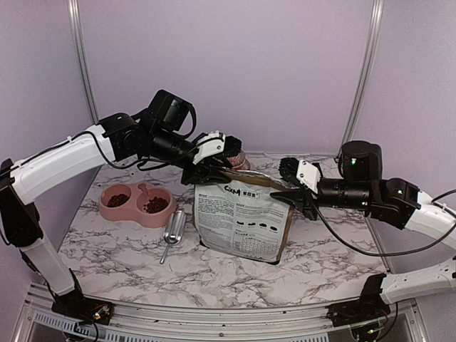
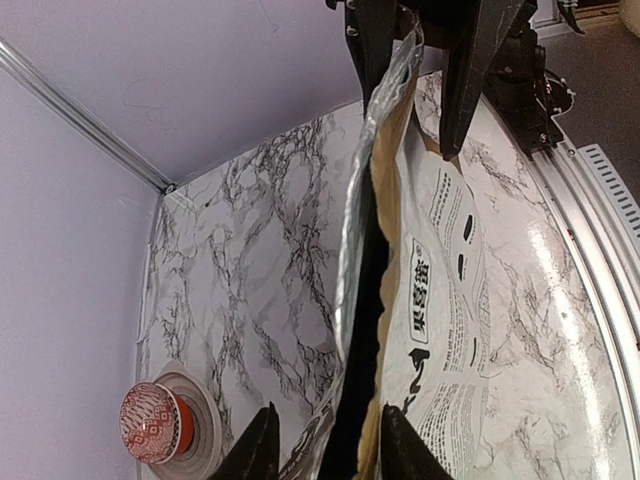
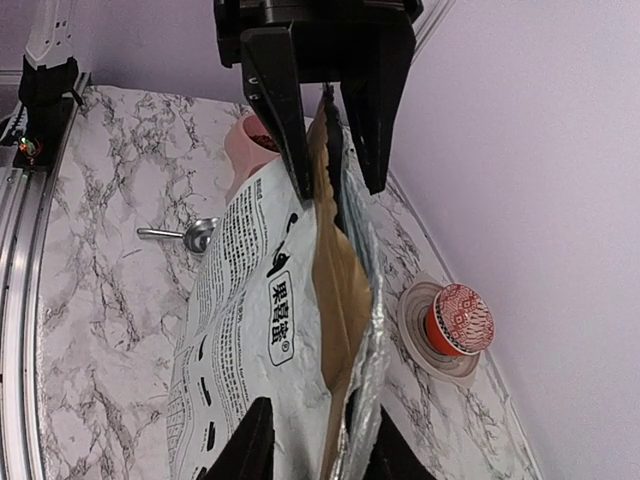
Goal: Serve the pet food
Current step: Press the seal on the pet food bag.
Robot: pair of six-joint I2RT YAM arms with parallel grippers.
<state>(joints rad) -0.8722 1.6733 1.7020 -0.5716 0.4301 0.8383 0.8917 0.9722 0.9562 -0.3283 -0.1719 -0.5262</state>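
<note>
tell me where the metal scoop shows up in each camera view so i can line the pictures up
top external: the metal scoop lies left of centre, between the pink double bowl and the printed bag.
left wrist: not in it.
right wrist: left of the middle, just beyond the bag's printed face.
shared landmark: the printed bag is in all three views.

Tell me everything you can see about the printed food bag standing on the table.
The bag is white printed paper with brown sides and a silvery foil lining. It stands upright on the marble table, its top open in a narrow slit. The left gripper and right gripper straddle its top corners, jaws apart.
</note>
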